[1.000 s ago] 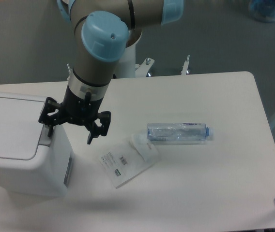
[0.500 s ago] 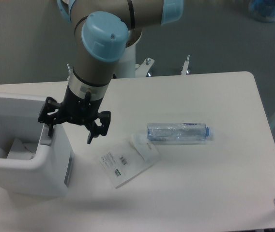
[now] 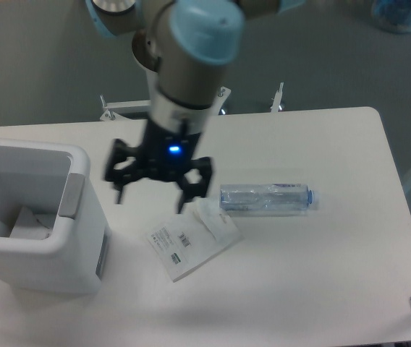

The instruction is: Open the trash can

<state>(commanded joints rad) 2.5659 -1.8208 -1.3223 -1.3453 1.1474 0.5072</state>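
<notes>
Beside trash can [image 3: 39, 231]: packet [image 3: 191, 237], bottle [image 3: 265, 197].

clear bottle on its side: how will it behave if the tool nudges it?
The clear bottle lies on its side on the table, so it will probably roll. It looks empty, hence likely light and prone to skid. Thin clear walls may dent under a squeeze.

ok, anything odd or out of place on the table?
Nothing damaged or spilled. The bottle lies on its side and the paper packet sits askew beside it. The bin is open; the gripper hangs empty, jaws spread.
</notes>
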